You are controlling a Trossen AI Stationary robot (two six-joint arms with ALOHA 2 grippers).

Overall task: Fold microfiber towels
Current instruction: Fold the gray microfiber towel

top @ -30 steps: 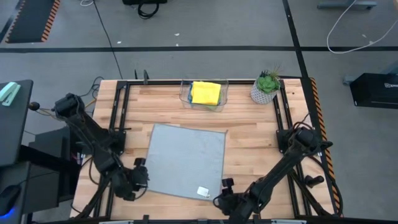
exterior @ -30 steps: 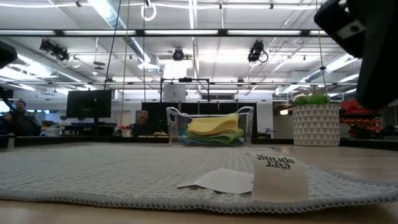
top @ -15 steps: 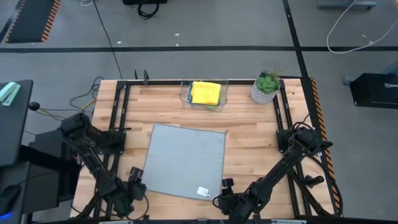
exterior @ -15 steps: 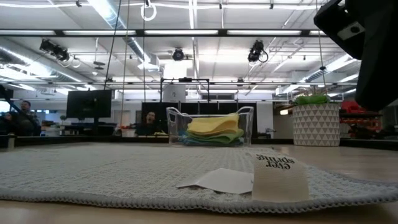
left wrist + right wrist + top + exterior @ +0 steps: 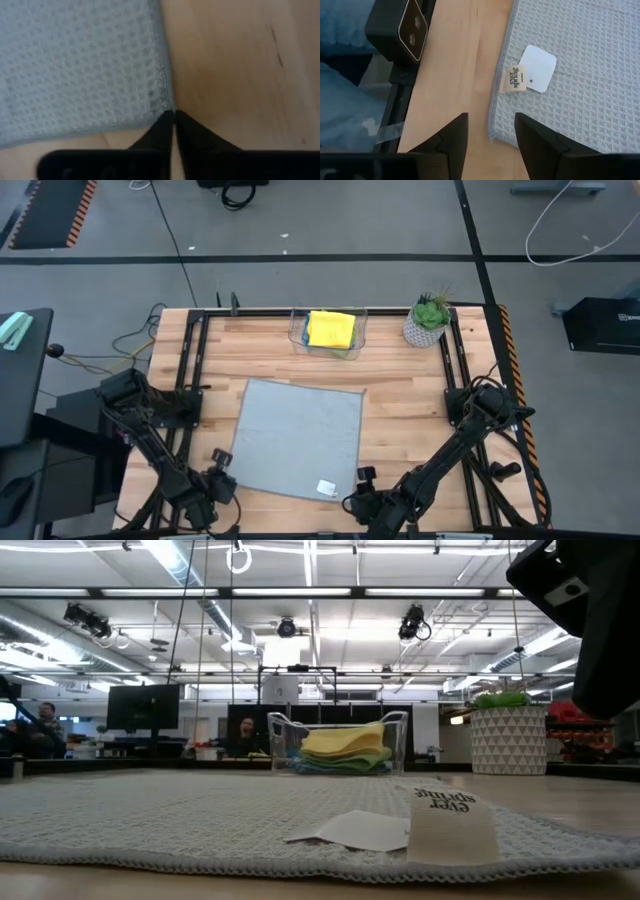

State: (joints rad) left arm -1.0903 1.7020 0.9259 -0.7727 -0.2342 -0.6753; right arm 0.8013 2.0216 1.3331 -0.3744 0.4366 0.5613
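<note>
table (image 5: 400,395): we see it fill mid-frame | grey towel (image 5: 298,437): flat at centre, corners toward lower frame | left gripper (image 5: 218,479): lower left, fingers pinched together at the towel's corner tip | right gripper (image 5: 357,493): lower centre-right, fingers apart around other corner

My two arms are dark, near-black jointed links with rounded joint housings, one at each side of the table. My left gripper (image 5: 173,131) ends in two matte black fingers (image 5: 152,140) tapering to sharp wedge tips above a flat black crossbar. My right gripper (image 5: 490,132) carries broader black fingers (image 5: 452,137) with angled, bevelled inner faces on a similar dark base.
</note>
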